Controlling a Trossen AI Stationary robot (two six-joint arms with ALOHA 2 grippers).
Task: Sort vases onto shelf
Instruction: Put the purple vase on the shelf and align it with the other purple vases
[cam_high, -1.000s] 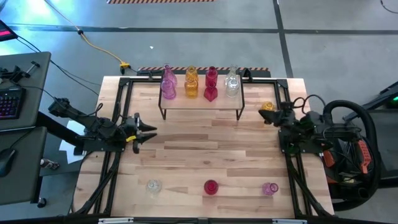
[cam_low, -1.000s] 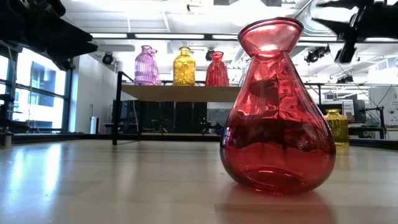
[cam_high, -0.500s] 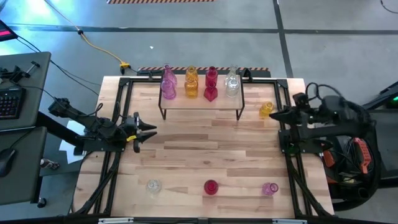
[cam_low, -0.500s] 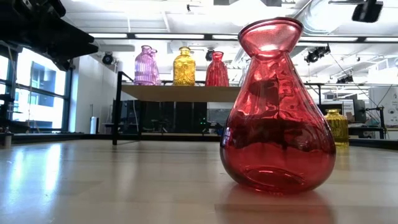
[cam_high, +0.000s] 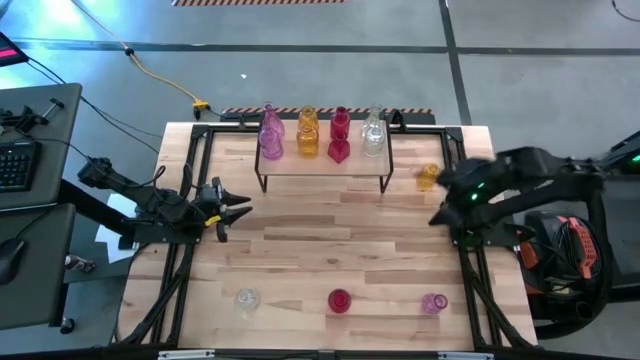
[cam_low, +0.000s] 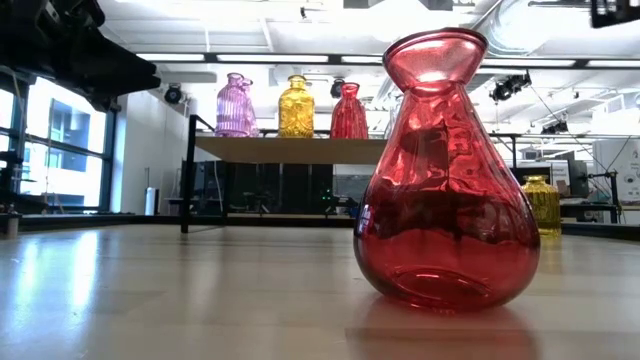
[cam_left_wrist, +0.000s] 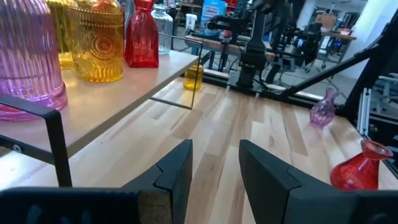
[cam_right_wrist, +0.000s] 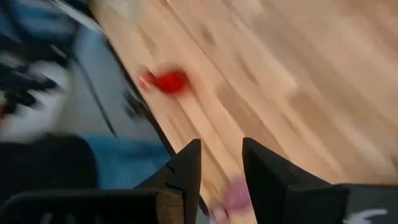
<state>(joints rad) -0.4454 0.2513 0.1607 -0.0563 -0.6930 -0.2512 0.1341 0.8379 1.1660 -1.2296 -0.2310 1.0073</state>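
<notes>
Three vases (cam_high: 339, 300) wait at six o'clock; the empty, part-open right gripper (cam_right_wrist: 221, 163) should descend squarely over one neck.

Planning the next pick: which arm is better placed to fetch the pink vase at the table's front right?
Right, probably. The pink vase stands on its side of the table; the right hand is empty and nearer, the left hand far across.

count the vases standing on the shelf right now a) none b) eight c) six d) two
b, the high view shows eight on the shelf: two pink vases, two amber vases, two red vases and two clear vases.
</notes>
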